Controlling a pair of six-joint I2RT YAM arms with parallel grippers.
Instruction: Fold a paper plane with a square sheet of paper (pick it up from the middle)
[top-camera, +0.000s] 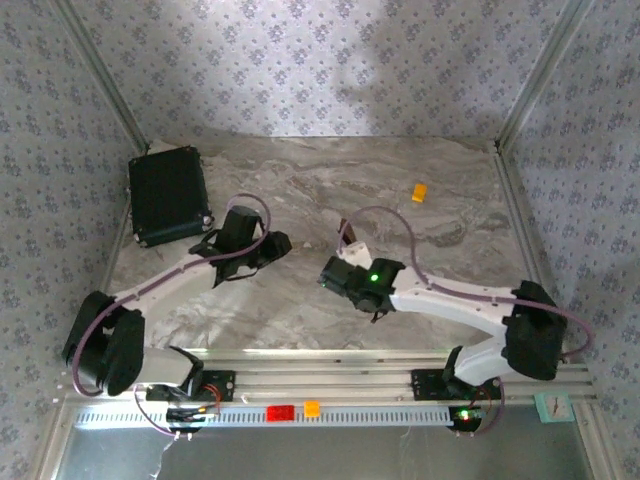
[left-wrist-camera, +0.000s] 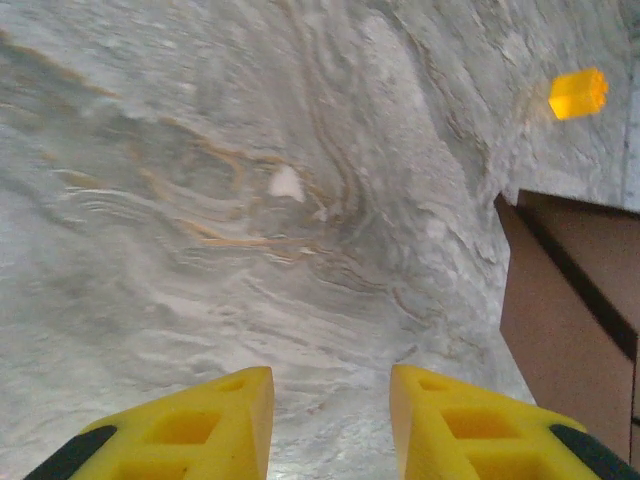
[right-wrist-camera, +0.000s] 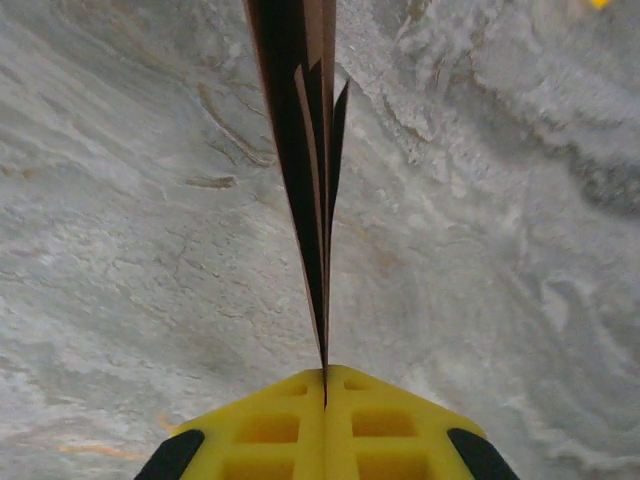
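Note:
My right gripper (right-wrist-camera: 325, 372) is shut on the folded dark brown paper, the paper plane (right-wrist-camera: 305, 120). It rises edge-on from the closed jaws as several thin layers above the marble table. In the left wrist view the same brown paper (left-wrist-camera: 570, 330) shows at the right edge as a flat panel with a dark crease line. My left gripper (left-wrist-camera: 332, 385) is open just left of it, with only bare marble between its yellow fingers (left-wrist-camera: 215, 425). From above, the left gripper (top-camera: 280, 243) and the right gripper (top-camera: 330, 272) face each other at mid-table, close together.
A black rectangular case (top-camera: 168, 194) lies at the back left corner. A small orange block (top-camera: 419, 192) sits at the back right, also seen as the orange block (left-wrist-camera: 577, 93). A red block (top-camera: 279, 411) and another orange block (top-camera: 312, 408) rest on the front rail. Metal frame posts border the table.

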